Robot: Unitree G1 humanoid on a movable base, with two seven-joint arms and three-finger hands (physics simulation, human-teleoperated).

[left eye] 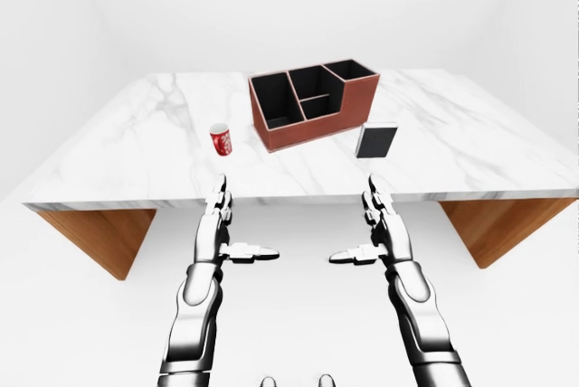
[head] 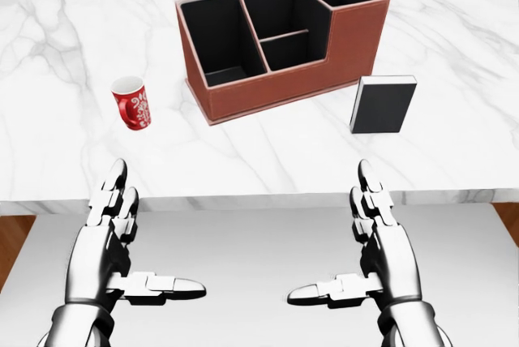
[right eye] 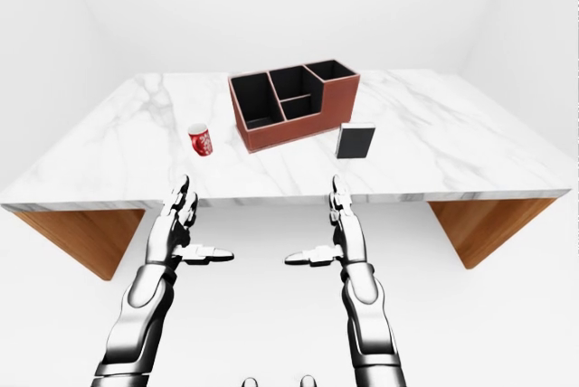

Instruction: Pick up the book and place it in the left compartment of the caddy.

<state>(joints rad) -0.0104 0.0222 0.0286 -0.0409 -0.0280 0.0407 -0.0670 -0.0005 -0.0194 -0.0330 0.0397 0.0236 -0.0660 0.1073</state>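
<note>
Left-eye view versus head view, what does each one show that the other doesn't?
Only the left-eye view shows the wooden table legs in full, the white walls and the robot's forearms. Only the head view shows the caddy's inner dividers and the cup's pattern closely. Both show the marble table, the upright book, and the left hand and right hand, open and empty.

No text can be read; the red cup (head: 132, 103) bears only a white pattern.
</note>
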